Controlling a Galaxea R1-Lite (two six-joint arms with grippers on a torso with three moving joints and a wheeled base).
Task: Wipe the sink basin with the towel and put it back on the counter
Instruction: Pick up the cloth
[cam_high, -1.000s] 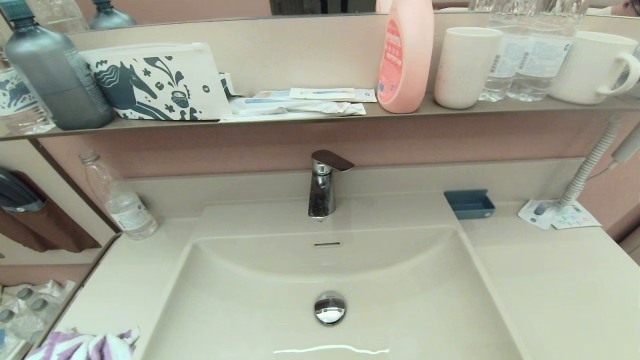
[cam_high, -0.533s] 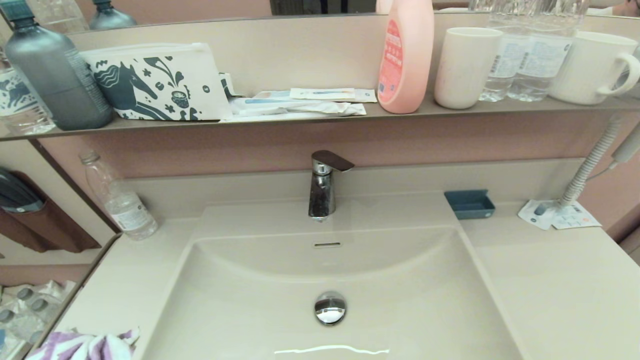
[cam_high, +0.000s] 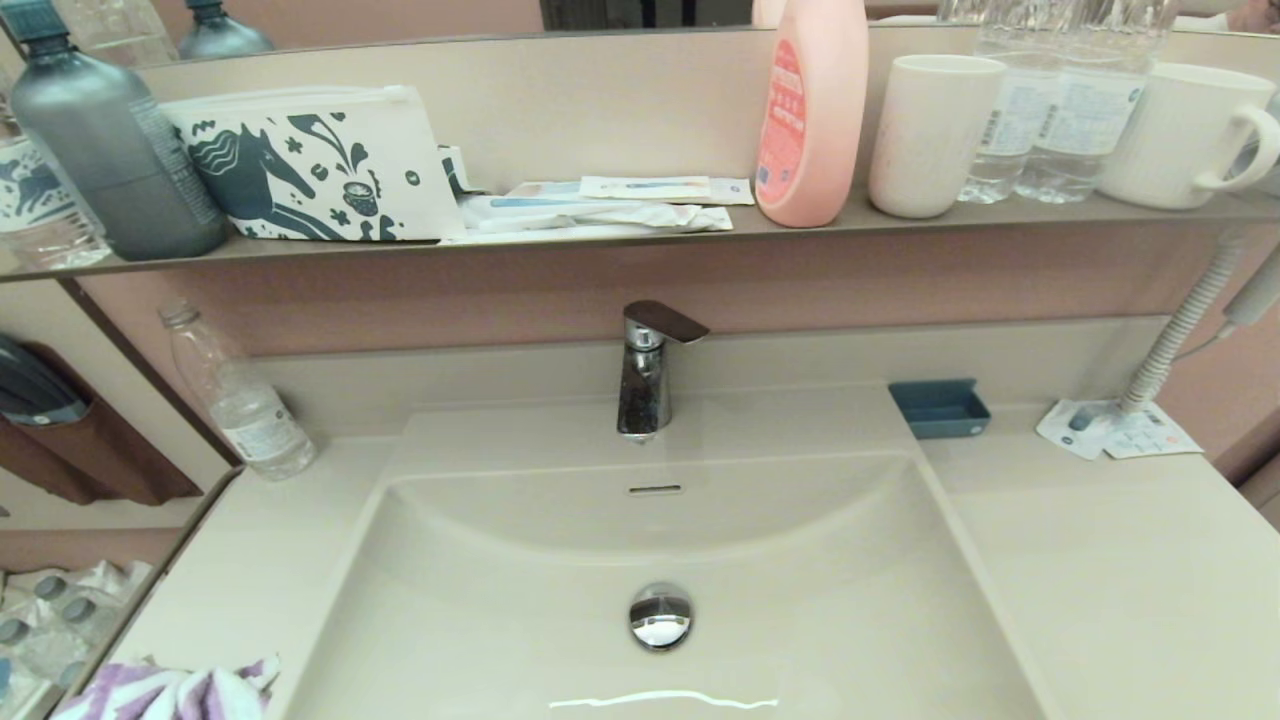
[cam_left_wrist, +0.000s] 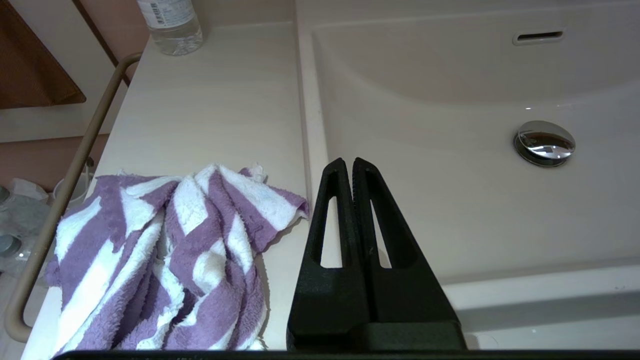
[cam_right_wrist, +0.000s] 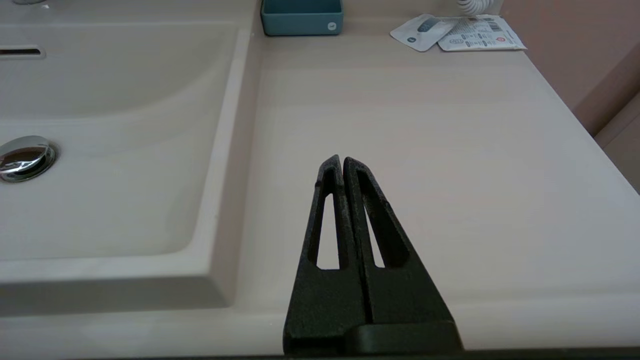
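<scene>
Nothing has moved since the earlier head frames; every item sits as it did a second ago. Lower left of the head view: the towel (cam_high: 170, 692), purple and white stripes, bunched on the counter (cam_high: 1120, 570) just beside the rim of the sink basin (cam_high: 520, 600). Left gripper (cam_left_wrist: 352, 167): fingers pressed together, holding nothing, just beside the towel over the basin's left rim. Left of centre: clear water bottle (cam_high: 235, 400) on the counter, label unreadable. Upper left, on the shelf (cam_high: 600, 240): grey bottle (cam_high: 110, 150); white pouch (cam_high: 315, 165) printed with dark blue horse shapes. Centre: chrome faucet (cam_high: 648, 375), overflow slot (cam_high: 655, 489), drain plug (cam_high: 660, 616). Upper right: pink bottle (cam_high: 812, 115), its label text too small to read; white cup (cam_high: 930, 135); white mug (cam_high: 1190, 135). Right: blue tray (cam_high: 940, 408); printed sachets (cam_high: 1115, 430), writing illegible. Right gripper (cam_right_wrist: 342, 165): clenched empty over bare counter right of the basin.
</scene>
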